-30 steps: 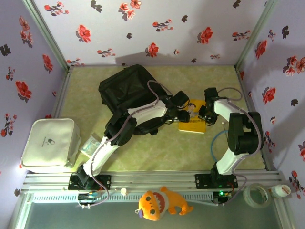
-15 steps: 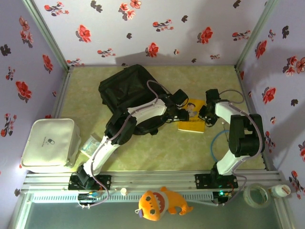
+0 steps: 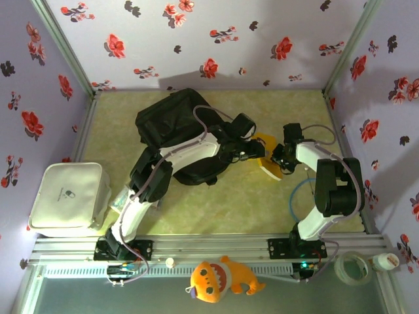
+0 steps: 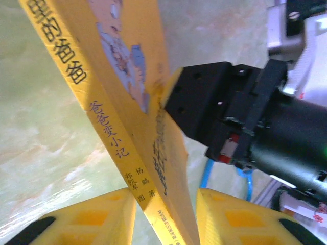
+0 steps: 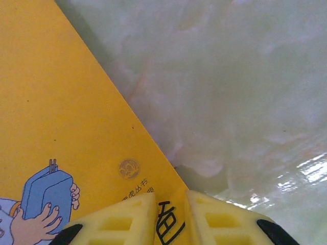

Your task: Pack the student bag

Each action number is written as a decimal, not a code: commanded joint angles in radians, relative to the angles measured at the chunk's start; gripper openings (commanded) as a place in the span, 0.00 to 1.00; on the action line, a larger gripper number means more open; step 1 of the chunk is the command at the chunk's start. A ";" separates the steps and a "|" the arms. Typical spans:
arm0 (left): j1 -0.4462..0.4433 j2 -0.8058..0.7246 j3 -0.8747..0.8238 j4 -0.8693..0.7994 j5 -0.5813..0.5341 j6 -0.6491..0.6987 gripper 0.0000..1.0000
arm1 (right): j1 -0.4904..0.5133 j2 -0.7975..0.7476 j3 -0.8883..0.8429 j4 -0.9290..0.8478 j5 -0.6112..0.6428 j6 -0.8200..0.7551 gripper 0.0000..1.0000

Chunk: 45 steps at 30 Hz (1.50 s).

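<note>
Top external, big to small. Student bag point(image 3: 173, 124): black, slumped far-left of ctr on table point(image 3: 216, 216), long axis far-left to near-right, left arm lying across it. White case point(image 3: 69, 196) well apart at left edge. (K)

Book? (M)

Yellow book point(image 3: 270, 169) just right of the bag, tilted, one edge off the table. Left gripper point(image 3: 256, 153) on its bag side, right gripper point(image 3: 279, 160) on the other. (K)

Grips? (M)

Left wrist: spine sits btwn the yellow pads point(image 4: 97, 219), not yet closed on it, so not clamped yet. Right wrist: right claw pinched on a cover corner. (K)

Next move? (M)

Prob. carry left. Bag lies left of both claws, left arm nearer. Wrist views settle pad contact, too small to read from top. Top gives the bag-to-book bearing. Can't tell if bag is unzipped. (K)
</note>
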<state>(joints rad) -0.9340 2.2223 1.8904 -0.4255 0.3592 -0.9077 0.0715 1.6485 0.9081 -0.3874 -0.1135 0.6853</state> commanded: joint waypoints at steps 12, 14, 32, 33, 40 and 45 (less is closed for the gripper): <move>-0.011 0.051 0.007 0.036 0.022 -0.022 0.31 | 0.017 0.032 -0.070 -0.009 -0.093 0.033 0.21; -0.011 0.045 0.006 0.030 0.011 -0.015 0.27 | 0.017 0.029 -0.069 -0.010 -0.090 0.033 0.22; 0.117 -0.264 -0.199 0.136 -0.038 0.061 0.00 | 0.005 -0.336 -0.157 0.191 -0.202 0.105 0.68; 0.133 -0.290 -0.224 0.158 -0.038 0.056 0.00 | 0.004 -0.358 -0.169 0.224 -0.229 0.122 0.72; 0.238 -0.460 -0.412 0.349 -0.034 -0.046 0.00 | 0.015 -0.375 -0.221 0.523 -0.465 0.389 0.86; 0.287 -0.542 -0.548 0.554 -0.034 -0.163 0.00 | 0.103 -0.345 -0.217 0.714 -0.494 0.554 0.92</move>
<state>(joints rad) -0.6559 1.7420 1.3869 -0.0883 0.3237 -0.9939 0.1291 1.2934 0.6960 0.1543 -0.5358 1.0954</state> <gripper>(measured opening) 0.127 0.916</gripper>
